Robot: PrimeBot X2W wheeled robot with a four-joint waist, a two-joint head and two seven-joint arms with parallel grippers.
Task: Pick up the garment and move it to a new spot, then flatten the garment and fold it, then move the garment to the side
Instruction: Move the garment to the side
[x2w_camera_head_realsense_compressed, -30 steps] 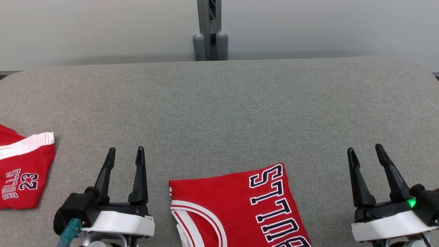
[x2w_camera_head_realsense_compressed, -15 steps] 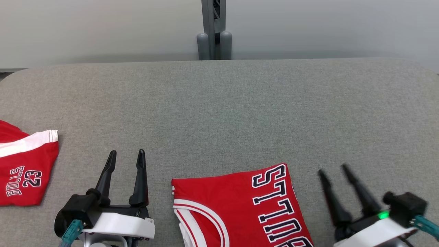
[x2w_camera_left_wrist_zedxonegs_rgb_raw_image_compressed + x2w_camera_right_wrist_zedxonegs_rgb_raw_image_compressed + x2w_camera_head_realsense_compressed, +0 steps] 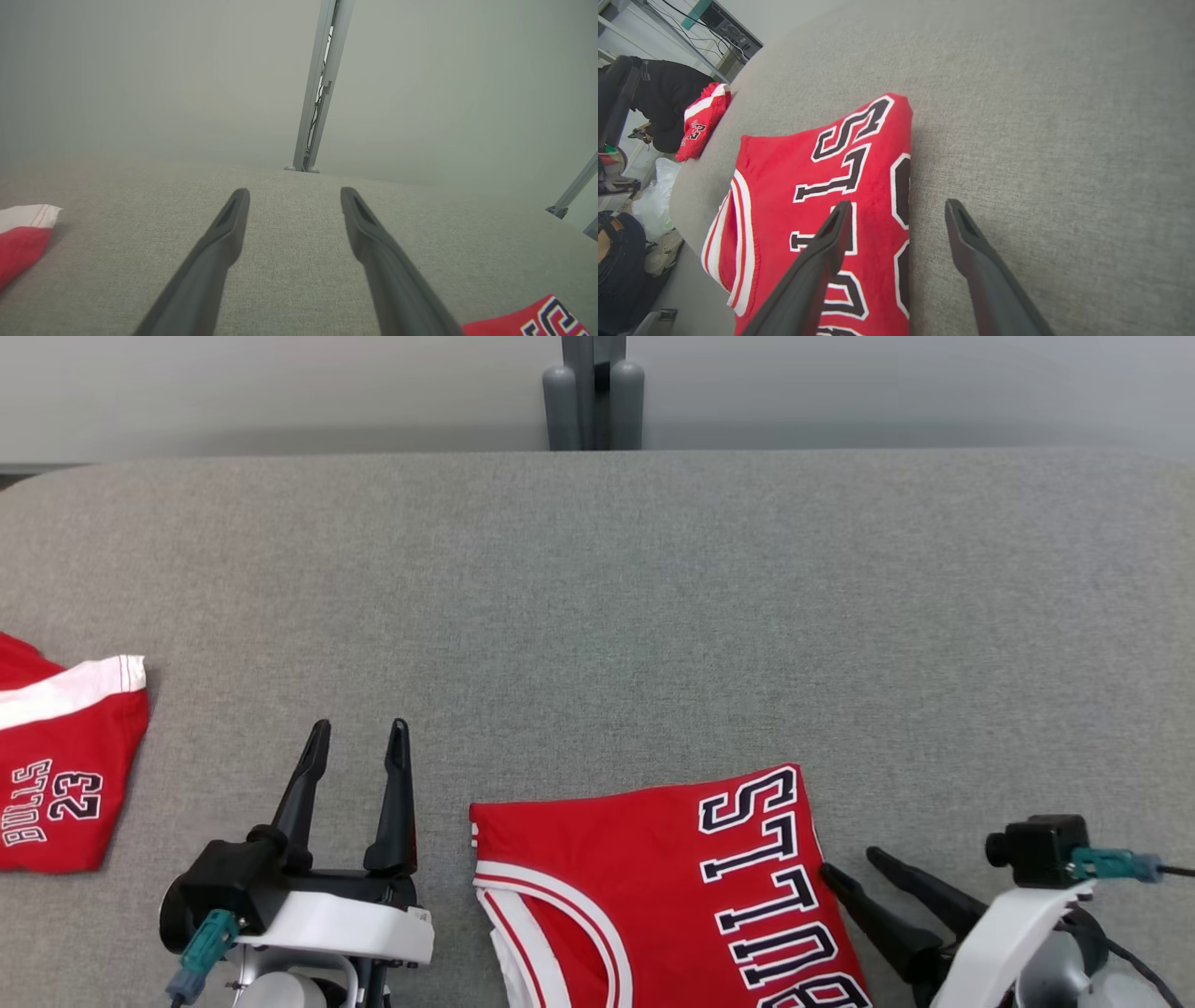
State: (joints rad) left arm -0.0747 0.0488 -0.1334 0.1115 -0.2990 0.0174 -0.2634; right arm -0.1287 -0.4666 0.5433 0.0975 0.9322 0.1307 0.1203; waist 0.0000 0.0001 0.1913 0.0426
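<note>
Two red garments are seen on the grey fabric-covered table (image 3: 597, 616). The folded red Bulls jersey (image 3: 653, 887) is laid at the near edge, between the two grippers, with its white-trimmed neckline turned to the left and its dark lettering to the right. The red Bulls shorts (image 3: 65, 775), marked with the number 23 and edged with a white band, are laid well apart from it at the table's left side.

The left gripper (image 3: 359, 723) is held over bare table just left of the jersey, its fingers spread apart and pointed toward the far edge, with nothing between them. The right gripper (image 3: 850, 861) is angled in from the right with its fingers likewise apart and empty. In the right wrist view one finger is seen over the jersey's lettered right edge and the other over bare table beside it. Whether cloth is touched cannot be told.

A metal post (image 3: 593, 392) is set upright behind the middle of the table's far edge.
</note>
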